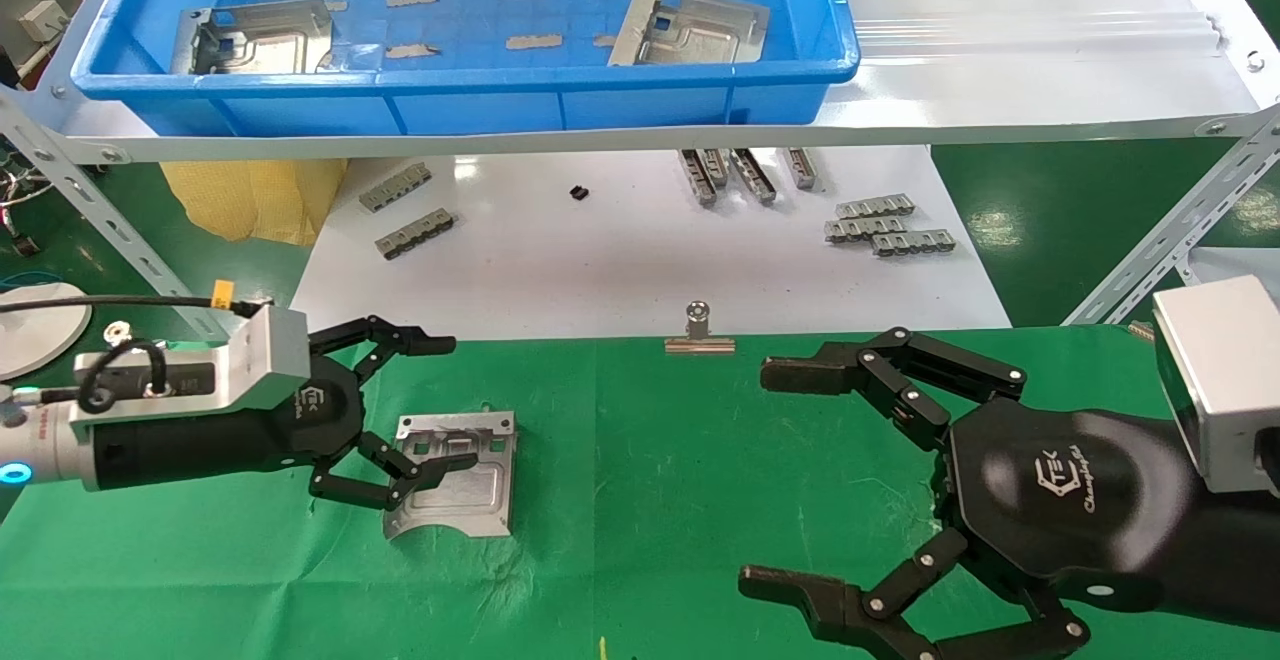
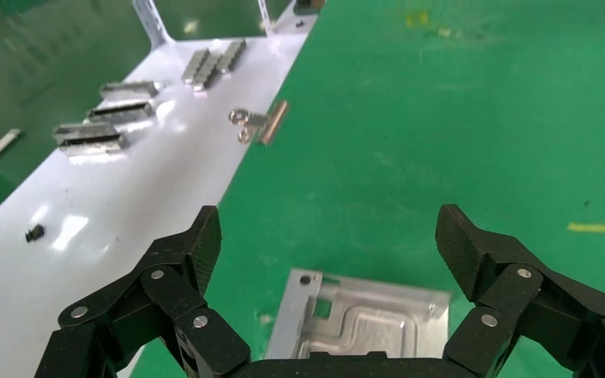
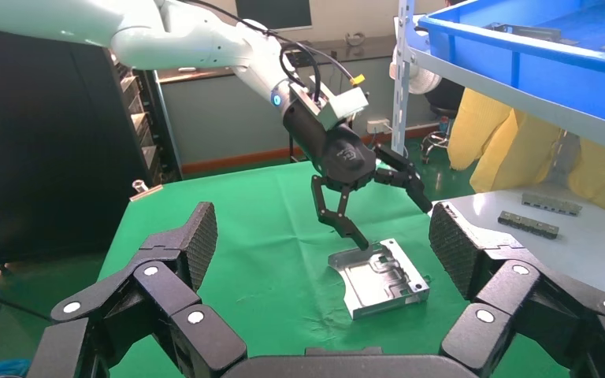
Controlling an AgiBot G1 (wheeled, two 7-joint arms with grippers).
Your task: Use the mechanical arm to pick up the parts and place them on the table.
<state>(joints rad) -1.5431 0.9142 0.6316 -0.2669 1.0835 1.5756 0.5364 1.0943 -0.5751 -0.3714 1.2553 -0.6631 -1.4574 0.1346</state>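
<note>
One silver part [image 1: 455,490] lies flat on the green table [image 1: 650,460]; it also shows in the left wrist view [image 2: 362,319] and the right wrist view [image 3: 378,279]. My left gripper [image 1: 445,402] is open above it, holding nothing. In its own view the left gripper [image 2: 331,236] has its jaws spread wide over the plate. My right gripper [image 1: 770,478] is open and empty over the table's right side. Two more parts [image 1: 255,35] [image 1: 690,25] lie in the blue bin [image 1: 480,100].
The blue bin stands on a white metal shelf [image 1: 1000,70] at the back. Small grey toothed strips [image 1: 885,230] lie on a white board [image 1: 620,260] under it. A silver binder clip [image 1: 698,330] holds the cloth's far edge. A slanted shelf strut [image 1: 1170,230] stands at the right.
</note>
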